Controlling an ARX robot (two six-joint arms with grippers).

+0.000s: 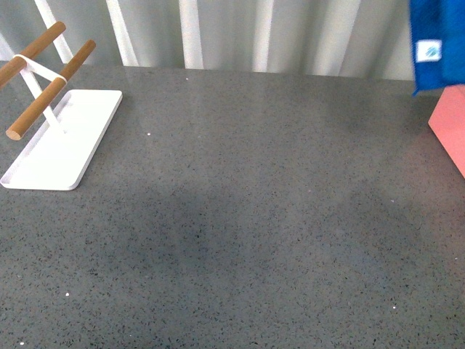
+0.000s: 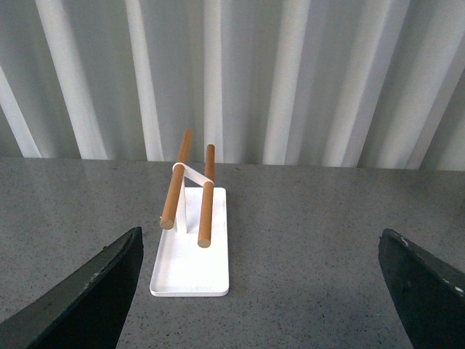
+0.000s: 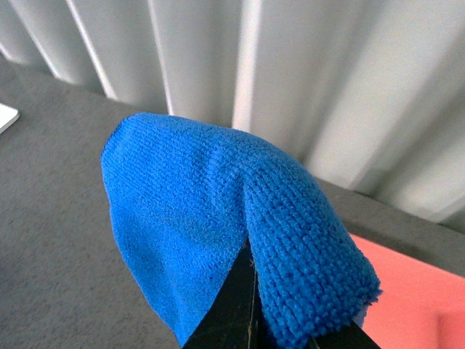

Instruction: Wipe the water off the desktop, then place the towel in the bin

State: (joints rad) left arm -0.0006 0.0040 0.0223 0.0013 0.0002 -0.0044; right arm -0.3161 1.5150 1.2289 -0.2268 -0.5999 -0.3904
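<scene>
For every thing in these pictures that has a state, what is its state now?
towel: held up off the desktop, hanging from the right gripper, not in the bin.
right gripper: shut on the towel.
left gripper: open, holding nothing.
bin: only partly in view; contents cannot be told.
desktop: no puddle visible.
white tray: flat on the desktop, its wooden rods bare.

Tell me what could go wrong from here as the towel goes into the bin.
1. The towel hangs over the bin's corner, partly past its edge; released here, it may drape over the rim or land on the desktop.
2. The plush cloth is bunched over the right gripper, whose jaws pinch it, so it might cling when they open.
</scene>
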